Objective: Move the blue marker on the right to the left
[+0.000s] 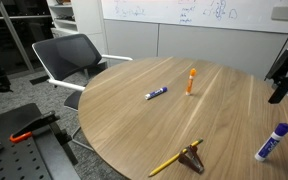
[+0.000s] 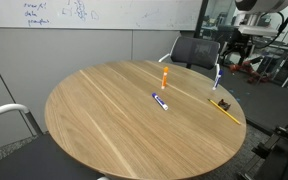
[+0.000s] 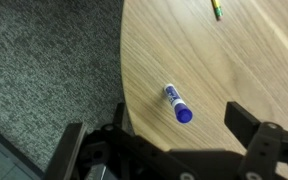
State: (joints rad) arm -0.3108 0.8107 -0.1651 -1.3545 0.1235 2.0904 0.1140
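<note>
The blue marker (image 3: 176, 102), stubby with a white barrel and a blue cap, stands on the round wooden table near its edge. It also shows in both exterior views (image 1: 271, 142) (image 2: 219, 78). My gripper (image 3: 179, 128) is open and empty, with its fingers spread to either side of the marker. In both exterior views the gripper (image 1: 282, 76) (image 2: 232, 48) hangs well above the marker, not touching it.
Another blue marker (image 1: 156, 93) (image 2: 160, 101) and an orange marker (image 1: 190, 80) (image 2: 165, 78) are near the middle of the table (image 1: 114, 120). A yellow pencil (image 1: 167, 164) (image 3: 217, 8) lies beside a small brown object (image 1: 193, 155). An office chair (image 1: 69, 55) stands by the table.
</note>
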